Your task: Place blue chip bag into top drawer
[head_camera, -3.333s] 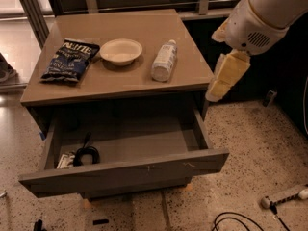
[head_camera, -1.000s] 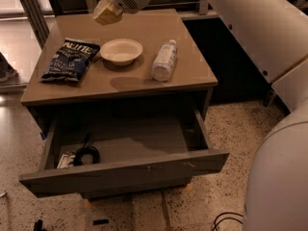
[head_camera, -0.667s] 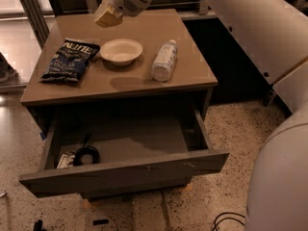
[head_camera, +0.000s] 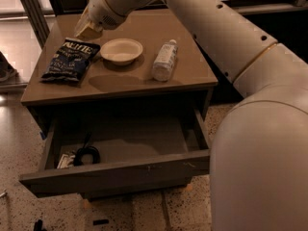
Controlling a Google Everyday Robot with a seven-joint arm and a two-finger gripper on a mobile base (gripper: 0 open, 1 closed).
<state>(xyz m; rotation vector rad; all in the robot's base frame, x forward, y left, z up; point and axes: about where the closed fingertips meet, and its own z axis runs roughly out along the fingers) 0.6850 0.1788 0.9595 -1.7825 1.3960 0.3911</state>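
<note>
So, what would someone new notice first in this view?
The big white arm fills the right side, reaching across the cabinet top, its claw at the far end of the blue chip bag on the left. Below, the top drawer hangs open, with a black coil in its left front corner.

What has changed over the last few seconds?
The gripper swung from right of the cabinet to its back left, then moved above the far end of the blue chip bag. Nothing lifted. Bag, bowl, bottle and open top drawer stayed put.
</note>
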